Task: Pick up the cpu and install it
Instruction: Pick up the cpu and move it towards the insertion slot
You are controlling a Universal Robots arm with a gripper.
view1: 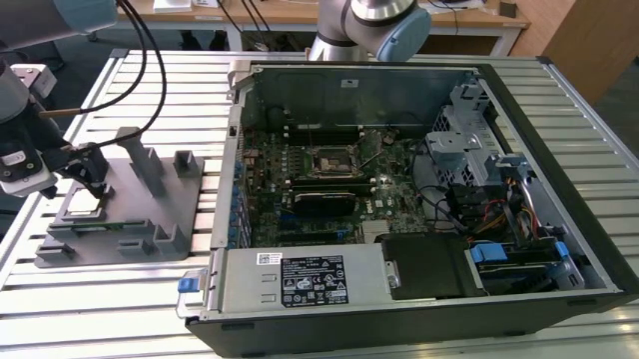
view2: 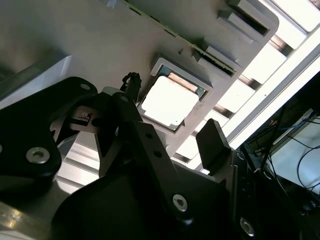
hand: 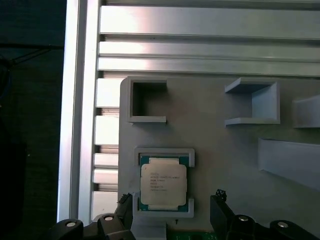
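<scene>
The cpu (view1: 86, 203) is a flat silvery square lying in its recess on the grey holder tray (view1: 150, 224), at the exterior view's left. My gripper (view1: 88, 173) hangs just above it, open, with nothing between the fingers. In the first wrist view the cpu (hand: 163, 182) lies between the two dark fingertips (hand: 125, 204), which stand wider apart than the chip. The second wrist view shows the cpu (view2: 170, 100) beyond the open gripper (view2: 172, 115). The dark motherboard socket (view1: 330, 161) sits inside the open computer case (view1: 519, 97).
Upright grey posts (view1: 140, 157) rise from the holder tray close to my gripper. A green board strip (view1: 100, 226) lies in the tray's front slot. The case holds drive cages (view1: 469, 149), cables and a silvery power supply (view1: 429, 265). All stands on a slatted aluminium table (view1: 150, 97).
</scene>
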